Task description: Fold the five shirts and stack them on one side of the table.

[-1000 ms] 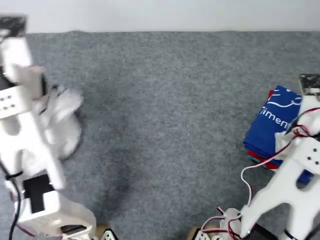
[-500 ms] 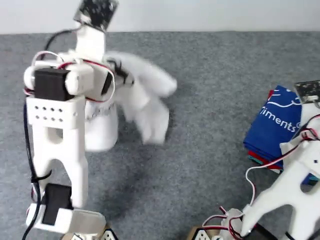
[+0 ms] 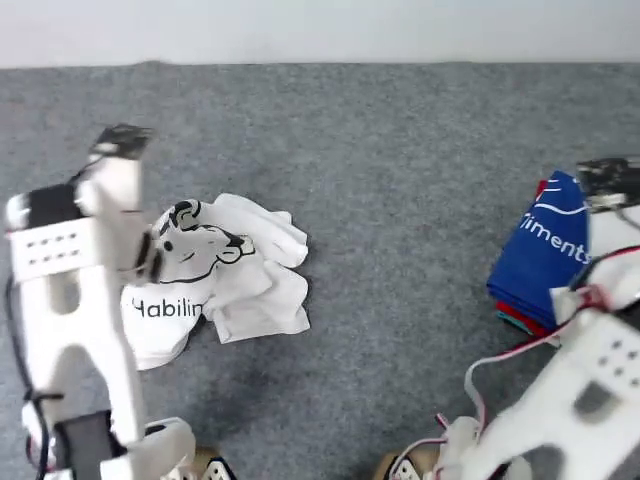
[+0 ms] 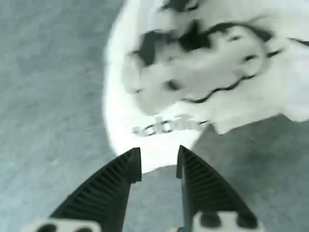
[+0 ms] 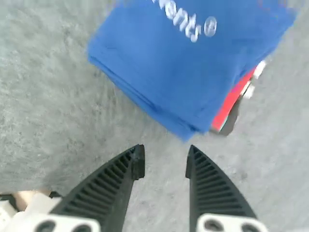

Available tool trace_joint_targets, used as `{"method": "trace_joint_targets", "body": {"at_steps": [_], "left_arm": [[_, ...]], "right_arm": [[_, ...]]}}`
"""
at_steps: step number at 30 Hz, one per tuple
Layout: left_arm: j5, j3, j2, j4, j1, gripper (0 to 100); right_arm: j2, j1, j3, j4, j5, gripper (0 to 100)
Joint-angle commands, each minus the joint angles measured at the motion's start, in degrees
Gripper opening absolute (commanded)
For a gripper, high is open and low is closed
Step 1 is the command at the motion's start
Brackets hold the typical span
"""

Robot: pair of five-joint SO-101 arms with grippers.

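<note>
A crumpled white shirt (image 3: 225, 270) with black print lies on the grey table (image 3: 400, 150), left of centre. My left arm (image 3: 70, 300) stands over its left edge. In the left wrist view my left gripper (image 4: 158, 166) hovers open just off the white shirt (image 4: 203, 82), nothing between its fingers. At the right edge sits a stack of folded shirts with a blue shirt (image 3: 548, 250) on top. My right gripper (image 5: 164, 164) is open above the bare table beside the blue shirt (image 5: 193, 63), under which a red shirt (image 5: 236, 104) peeks out.
The grey table's middle and back are bare cloth up to the white wall (image 3: 320, 30). My right arm (image 3: 590, 360) with red and white cables rises from the front right, beside the stack.
The left arm swung the white shirt from the table's left edge inward and let it go; it now lies crumpled on the table. The right arm shifted slightly.
</note>
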Motion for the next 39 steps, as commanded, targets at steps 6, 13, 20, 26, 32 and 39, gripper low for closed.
{"method": "trace_joint_targets", "body": {"at_steps": [6, 13, 20, 26, 32, 39], "left_arm": [[-1.4, 0.8, -17.2, 1.1, -18.8, 13], [-5.6, 7.7, -22.2, 1.1, -26.2, 13], [-6.1, 8.8, -22.4, 1.1, -31.7, 13], [-6.1, 8.8, -22.4, 1.1, -33.7, 13], [-5.9, 8.7, -22.5, 1.1, -33.8, 13], [-5.8, 8.7, -22.5, 1.1, -33.8, 13]], "right_arm": [[-3.6, -26.4, 4.0, 2.2, -14.2, 12.8], [8.7, -46.1, 4.9, 1.8, -19.4, 12.9], [23.7, -56.5, 3.9, -2.9, -27.0, 13.3], [34.8, -65.7, -4.1, -4.3, -32.6, 22.2], [45.7, -72.9, -13.6, -3.8, -36.5, 25.2], [54.1, -79.7, -20.9, -5.5, -36.6, 25.2]]}}
